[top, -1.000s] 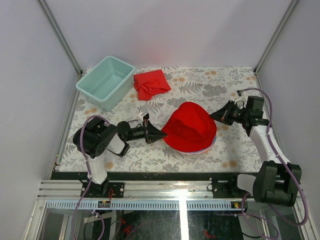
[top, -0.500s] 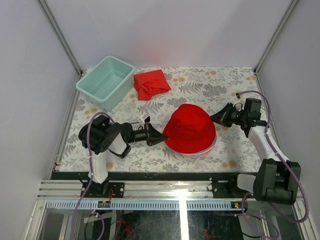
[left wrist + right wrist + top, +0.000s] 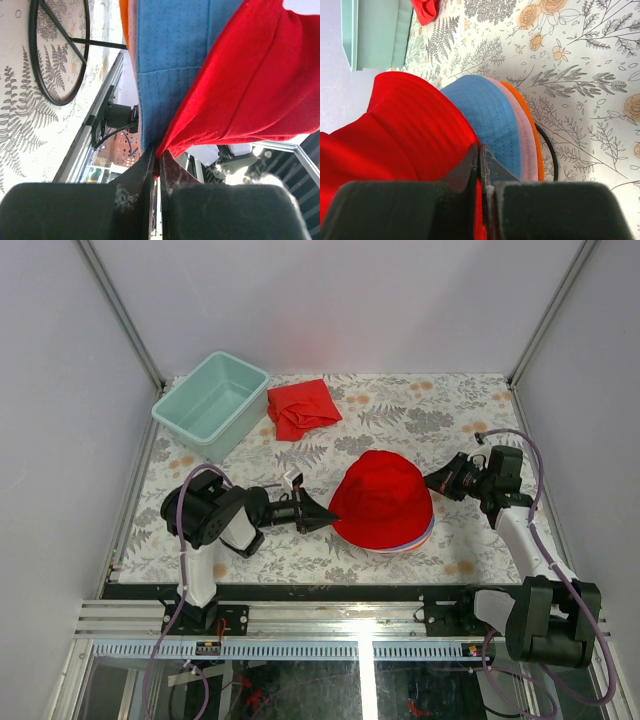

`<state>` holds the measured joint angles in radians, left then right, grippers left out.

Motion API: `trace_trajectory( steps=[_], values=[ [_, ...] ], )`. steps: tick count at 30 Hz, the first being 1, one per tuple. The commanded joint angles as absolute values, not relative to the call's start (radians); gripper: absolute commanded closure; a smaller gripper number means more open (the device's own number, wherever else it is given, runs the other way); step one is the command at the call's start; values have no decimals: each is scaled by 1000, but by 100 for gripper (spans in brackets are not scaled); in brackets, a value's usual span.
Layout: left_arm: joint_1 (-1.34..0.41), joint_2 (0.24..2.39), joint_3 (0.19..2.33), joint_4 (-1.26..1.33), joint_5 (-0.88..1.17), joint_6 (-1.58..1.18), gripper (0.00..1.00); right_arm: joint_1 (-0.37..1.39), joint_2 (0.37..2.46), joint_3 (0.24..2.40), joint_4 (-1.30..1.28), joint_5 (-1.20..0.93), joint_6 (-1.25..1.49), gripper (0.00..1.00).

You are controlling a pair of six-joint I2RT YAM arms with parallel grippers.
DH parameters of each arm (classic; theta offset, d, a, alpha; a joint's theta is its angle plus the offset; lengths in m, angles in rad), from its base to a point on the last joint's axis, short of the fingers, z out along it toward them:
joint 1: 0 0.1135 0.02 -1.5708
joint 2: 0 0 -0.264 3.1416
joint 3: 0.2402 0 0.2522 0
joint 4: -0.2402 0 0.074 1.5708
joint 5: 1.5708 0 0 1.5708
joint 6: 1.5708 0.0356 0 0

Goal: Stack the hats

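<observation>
The red hat [image 3: 382, 495] sits crown-up on the blue [image 3: 490, 120], pink [image 3: 520, 130] and orange [image 3: 532, 131] hats, mid-surface [image 3: 450, 410]. The left claw [image 3: 331, 521] and right claw [image 3: 431, 483] pinch its brim from opposite sides. A tub [image 3: 175, 412] stands far-left, with a cloth [image 3: 302, 407] beside it.

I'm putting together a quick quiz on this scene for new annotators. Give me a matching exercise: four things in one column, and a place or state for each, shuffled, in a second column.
Things
1. red hat
2. orange hat
3. red cloth
4. green tub

Places or states
A. far left corner of the table
B. lowest in the stack
C. on top of the stack
D. crumpled, just right of the green tub

Pairs: 1-C, 2-B, 3-D, 4-A
</observation>
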<state>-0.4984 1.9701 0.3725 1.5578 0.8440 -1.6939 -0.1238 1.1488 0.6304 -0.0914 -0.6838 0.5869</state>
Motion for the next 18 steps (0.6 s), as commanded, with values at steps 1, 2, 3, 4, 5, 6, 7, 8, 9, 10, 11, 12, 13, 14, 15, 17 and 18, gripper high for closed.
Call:
trace_trajectory(
  steps=[1, 2, 3, 4, 5, 6, 7, 8, 9, 10, 11, 12, 13, 14, 15, 17, 18],
  values=[
    [-505, 1964, 324, 1597, 901, -1620, 100, -149, 1183, 550, -314, -335, 457, 100],
    [-505, 1951, 332, 1597, 895, -1628, 100, -149, 1176, 549, -314, -342, 458, 100],
    [-505, 1931, 346, 1595, 893, -1636, 100, -149, 1167, 551, -312, -352, 459, 100],
    [-505, 1916, 358, 1593, 891, -1646, 100, -149, 1154, 558, -313, -361, 461, 99],
    [-505, 1903, 371, 1593, 891, -1654, 100, -149, 1141, 569, -316, -370, 466, 97],
    [-505, 1884, 385, 1588, 891, -1658, 100, -147, 1126, 584, -324, -380, 471, 95],
    [-504, 1867, 396, 1572, 890, -1657, 98, -147, 1110, 600, -337, -390, 475, 91],
    [-504, 1848, 406, 1553, 889, -1653, 96, -147, 1101, 614, -348, -396, 477, 87],
    [-505, 1830, 416, 1534, 887, -1642, 93, -147, 1092, 627, -360, -398, 478, 83],
    [-505, 1813, 422, 1508, 886, -1629, 90, -147, 1085, 637, -371, -400, 479, 80],
    [-505, 1795, 425, 1478, 884, -1611, 89, -147, 1080, 645, -383, -398, 477, 77],
    [-504, 1779, 426, 1448, 882, -1591, 89, -147, 1073, 650, -394, -393, 476, 74],
    [-503, 1766, 426, 1422, 879, -1574, 88, -147, 1068, 652, -402, -389, 474, 72],
    [-504, 1755, 424, 1395, 879, -1558, 86, -147, 1064, 653, -410, -384, 473, 67],
    [-503, 1747, 420, 1378, 880, -1544, 83, -147, 1057, 653, -418, -377, 472, 59],
    [-501, 1739, 408, 1371, 879, -1536, 77, -147, 1039, 660, -442, -360, 480, 50],
    [-497, 1735, 397, 1374, 876, -1535, 75, -147, 1028, 666, -458, -352, 487, 49]
  ],
)
